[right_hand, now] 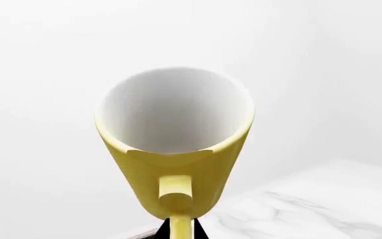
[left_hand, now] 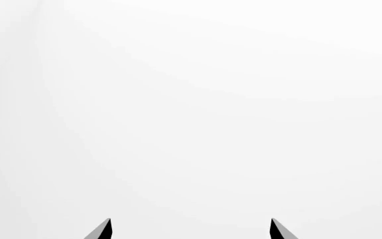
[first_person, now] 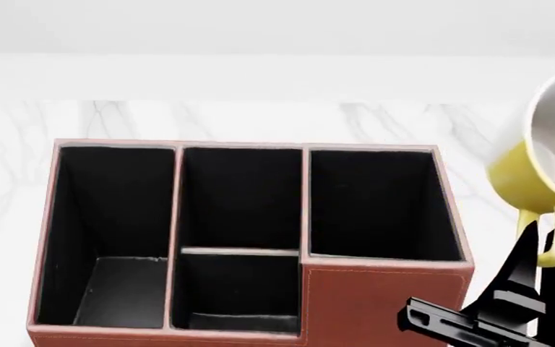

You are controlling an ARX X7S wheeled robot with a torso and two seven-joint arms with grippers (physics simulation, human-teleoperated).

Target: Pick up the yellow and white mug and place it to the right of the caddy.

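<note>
The yellow and white mug (first_person: 538,170) hangs in the air at the right edge of the head view, tilted, its white inside showing. My right gripper (first_person: 552,249) is shut on its yellow loop handle from below. In the right wrist view the mug (right_hand: 177,164) fills the middle, and the gripper (right_hand: 181,230) pinches the handle between black fingertips. The caddy (first_person: 355,296), a reddish-brown box with black-lined compartments, stands on the marble table (first_person: 258,119) to the left of the mug. My left gripper (left_hand: 191,229) is open, with only blank white in front of it.
A white wall runs behind the marble table. In the right wrist view a corner of the marble top (right_hand: 310,209) lies below the mug. The mug sits higher than the caddy's rim and just past its right wall.
</note>
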